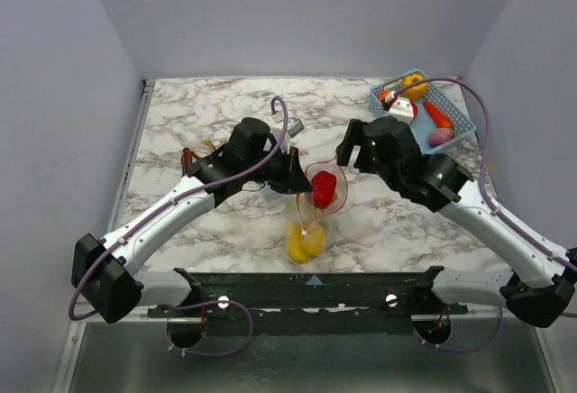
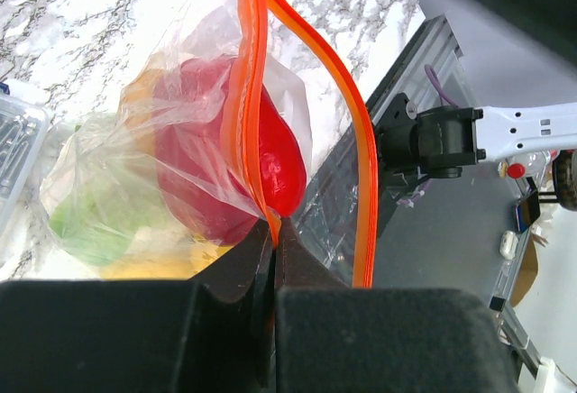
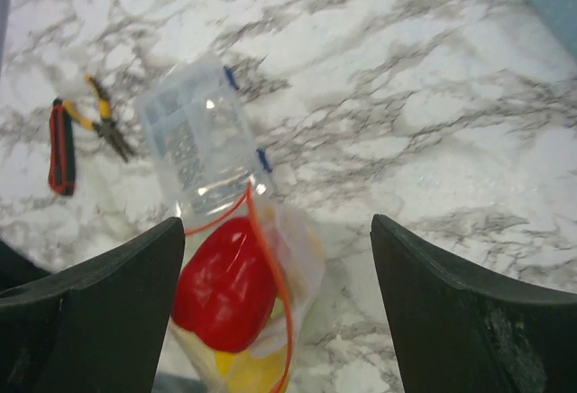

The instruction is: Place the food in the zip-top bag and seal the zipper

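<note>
The clear zip-top bag [image 1: 311,222] hangs above the table's middle, its mouth held open. Its red-orange zipper [image 2: 254,105] loops round the mouth [image 3: 275,276]. A red toy pepper [image 1: 324,189] sits in the mouth [image 3: 225,289], with yellow food [image 1: 305,242] and a green piece [image 2: 86,222] lower in the bag. My left gripper [image 2: 273,226] is shut on the zipper strip at the bag's left edge [image 1: 296,177]. My right gripper [image 1: 347,151] is open and empty, above and to the right of the bag, apart from it [image 3: 279,249].
A blue mesh basket [image 1: 455,127] at the back right holds more toy food, orange, red and pink. A rigid clear box [image 3: 194,132] lies just behind the bag. Pliers with yellow handles [image 3: 81,132] lie at the left.
</note>
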`<action>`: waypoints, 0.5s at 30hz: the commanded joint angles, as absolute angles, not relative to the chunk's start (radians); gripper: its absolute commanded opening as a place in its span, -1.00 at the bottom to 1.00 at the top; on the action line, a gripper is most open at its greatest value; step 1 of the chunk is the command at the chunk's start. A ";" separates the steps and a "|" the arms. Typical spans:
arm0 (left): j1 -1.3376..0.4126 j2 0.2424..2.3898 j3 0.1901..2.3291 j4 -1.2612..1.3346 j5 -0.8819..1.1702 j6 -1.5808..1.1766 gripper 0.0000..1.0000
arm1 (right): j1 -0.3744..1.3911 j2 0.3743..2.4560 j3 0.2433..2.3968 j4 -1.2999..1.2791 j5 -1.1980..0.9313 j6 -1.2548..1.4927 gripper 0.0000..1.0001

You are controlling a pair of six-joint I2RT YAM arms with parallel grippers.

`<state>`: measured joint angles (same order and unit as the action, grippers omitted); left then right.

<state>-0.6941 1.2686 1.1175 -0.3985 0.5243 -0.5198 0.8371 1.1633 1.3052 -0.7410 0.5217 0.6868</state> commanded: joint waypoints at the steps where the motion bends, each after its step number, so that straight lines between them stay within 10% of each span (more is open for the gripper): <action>1: -0.693 1.243 1.126 -0.371 0.546 -0.520 -1.00 | 0.694 1.227 1.381 -0.806 0.566 0.650 0.71; 12: -0.693 1.246 1.130 -0.375 0.546 -0.517 -1.00 | 0.078 1.479 1.363 -0.555 -0.056 0.564 0.80; 15: -0.693 1.246 1.129 -0.375 0.546 -0.517 -1.00 | 0.047 1.595 1.447 -0.555 0.048 0.572 0.90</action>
